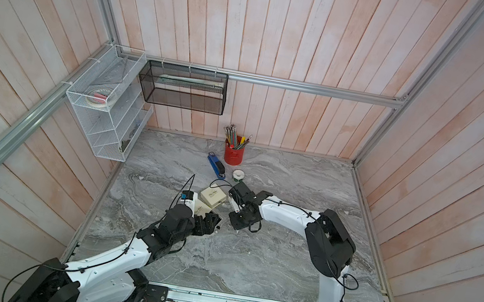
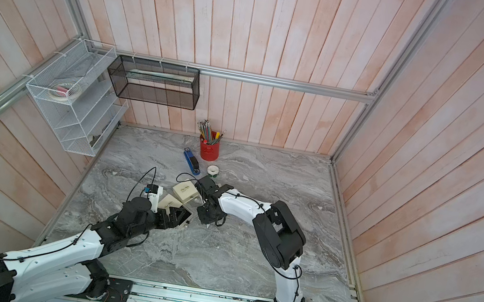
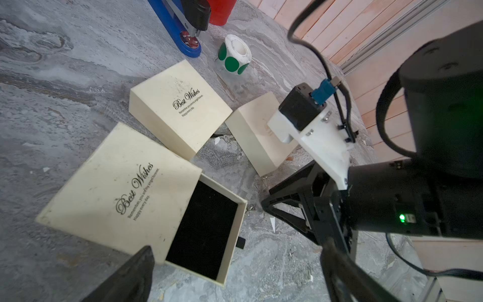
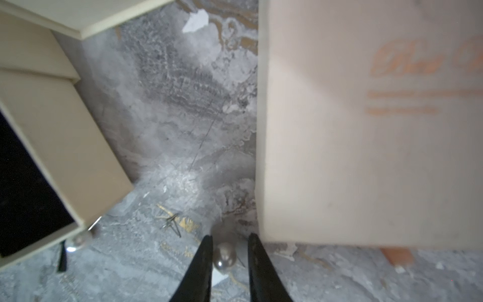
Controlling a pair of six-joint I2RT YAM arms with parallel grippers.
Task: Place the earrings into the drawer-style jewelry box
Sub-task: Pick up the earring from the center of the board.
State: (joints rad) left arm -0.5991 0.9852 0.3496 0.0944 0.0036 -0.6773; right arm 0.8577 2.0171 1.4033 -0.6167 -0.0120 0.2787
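- The right gripper (image 4: pixel 230 235) is down at the table (image 4: pixel 183 117). Its fingers are partly spread and straddle a pearl earring (image 4: pixel 225 257). Nothing is pinched yet, and the pearl sits nearer one finger than the other.
- Closing off-centre is the main risk, I judge: the near finger meets the round pearl first and could roll it or squirt it out ahead of the tips.
- A white scrap (image 4: pixel 218 278) lies just beside the pearl, between the fingers. It could get caught in the grip and spoil the hold.
- A pale box (image 4: pixel 366 143) stands just beside one finger. Any sideways drift would scrape or shove it.
- A second earring (image 4: pixel 79 239) lies on the table at the corner of the drawer (image 4: pixel 65 146); whether it touches the drawer I cannot tell. It needs its own pick, and a bumped drawer could knock it away.
- The drawer is pulled out of its sleeve (image 3: pixel 117 188) and its black lining is bare, so no earring is in yet.
- The left gripper (image 3: pixel 236 247) is spread wide and empty, near the drawer's open end. It crowds the drop spot, so the arms could clash when the pearl is carried over.
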